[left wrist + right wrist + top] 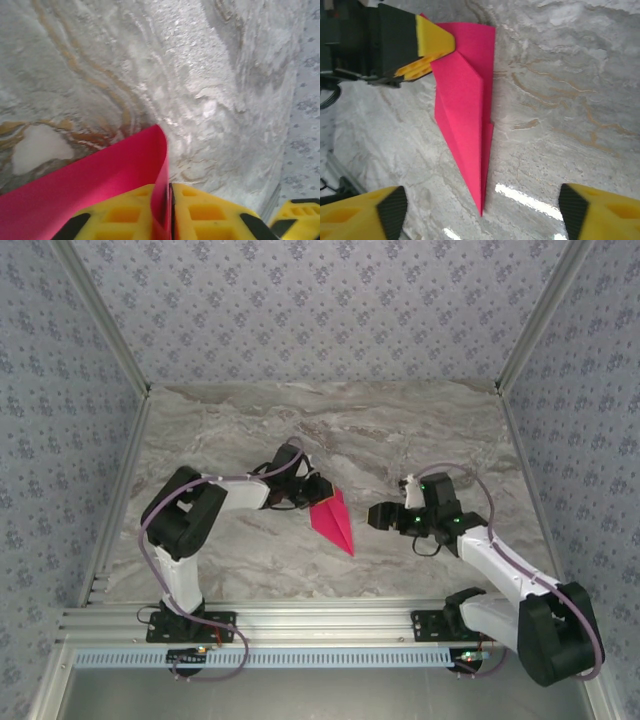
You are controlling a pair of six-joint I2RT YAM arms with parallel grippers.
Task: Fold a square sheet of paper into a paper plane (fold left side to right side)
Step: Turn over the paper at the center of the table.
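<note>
The magenta-pink paper plane [333,520] lies on the marble table [420,430], folded into a narrow dart with its sharp nose toward the near edge. My left gripper [318,490] is shut on the wide rear corner of its upper flap. That flap curls up between the yellow fingers [200,215] in the left wrist view, where the pink paper [100,180] bends into the left gripper [170,186]. My right gripper [378,515] stands open just right of the plane, apart from it. From the right wrist, the plane [465,115] shows layered creases, the left gripper [427,50] pinches its corner, and the right gripper [481,207] hangs wide open to the plane's right.
Patterned walls enclose the table on three sides. An aluminium rail [320,625] with both arm bases runs along the near edge. Bare marble stretches behind and to the right of the plane.
</note>
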